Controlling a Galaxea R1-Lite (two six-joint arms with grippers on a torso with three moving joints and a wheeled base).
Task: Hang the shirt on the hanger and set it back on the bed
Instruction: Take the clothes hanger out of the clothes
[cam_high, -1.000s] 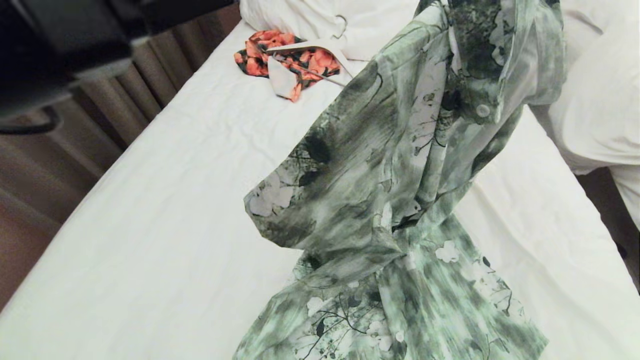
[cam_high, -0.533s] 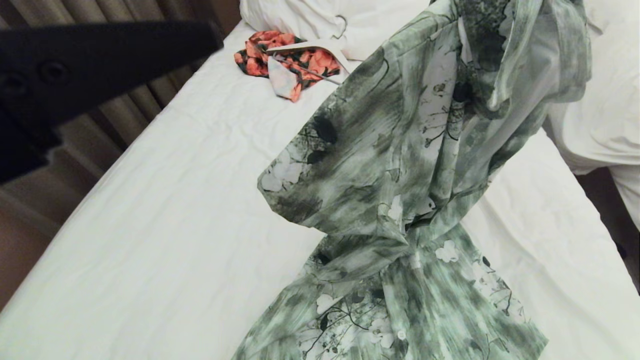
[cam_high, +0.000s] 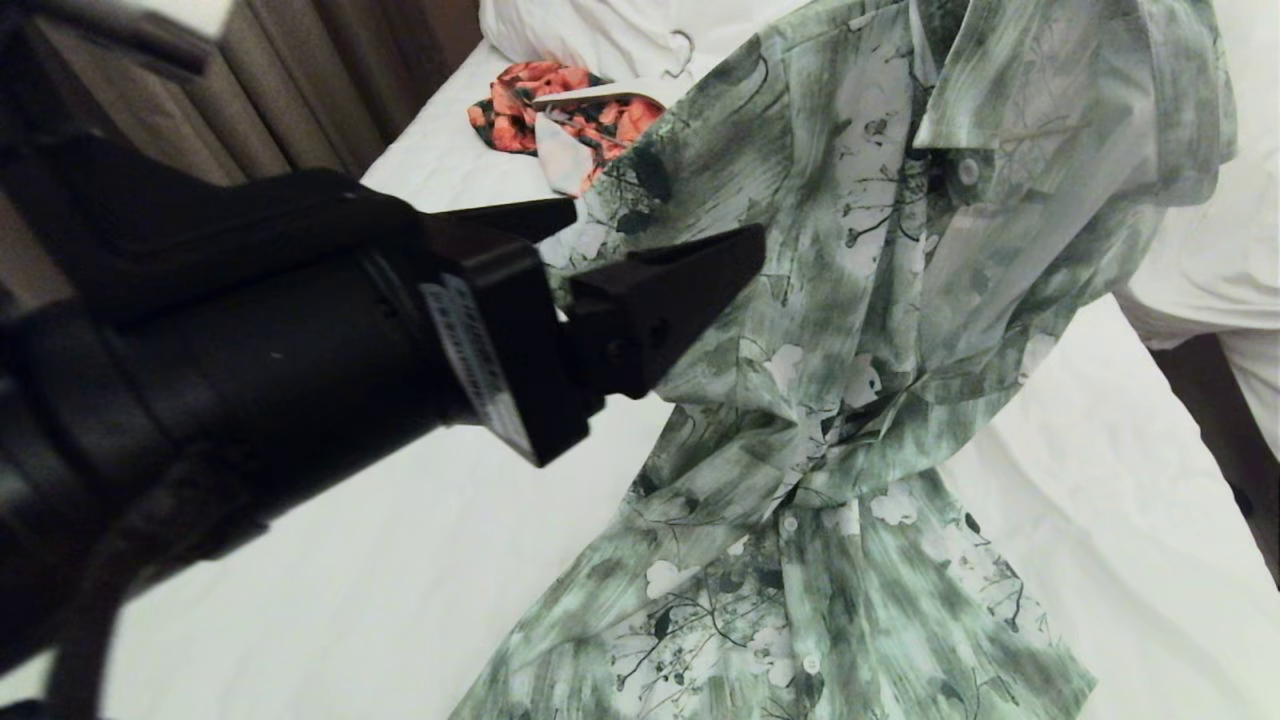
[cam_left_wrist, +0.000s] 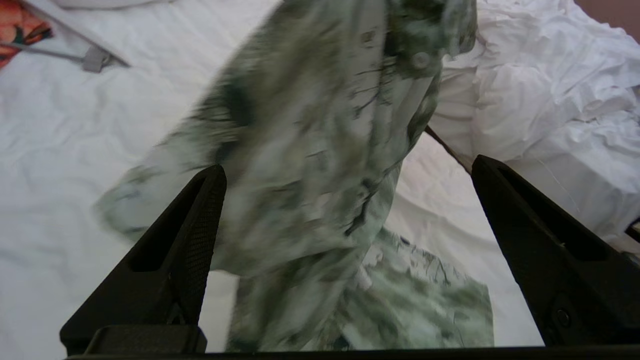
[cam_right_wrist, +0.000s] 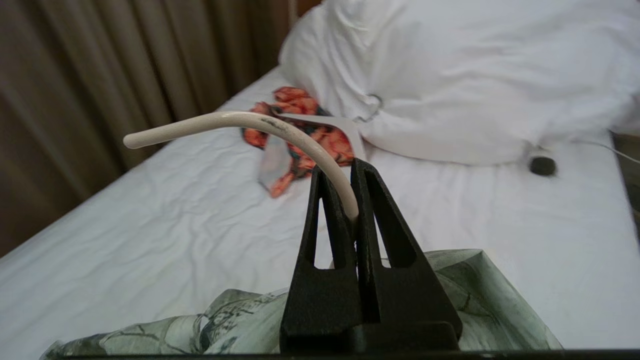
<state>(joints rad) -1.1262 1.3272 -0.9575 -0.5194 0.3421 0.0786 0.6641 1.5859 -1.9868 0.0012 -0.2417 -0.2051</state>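
In the head view, the left gripper reaches in from the near left with its jaws spread and nothing between them; the shirt hangs just beyond its fingertips, collar up, its lower part trailing onto the bed. Farther off past the gripper lies an orange-red floral garment with a flat white hanger across it, next to the pillows.

In the left wrist view, both black fingers stand wide apart, and the shirt hangs ahead of the gap between them (whether cloth touches a finger cannot be told).

In the right wrist view, the right gripper is clenched on the neck of the hanger, whose cream hook curves up and away from the fingertips. The shirt bunches directly beneath the gripper, over the bed.
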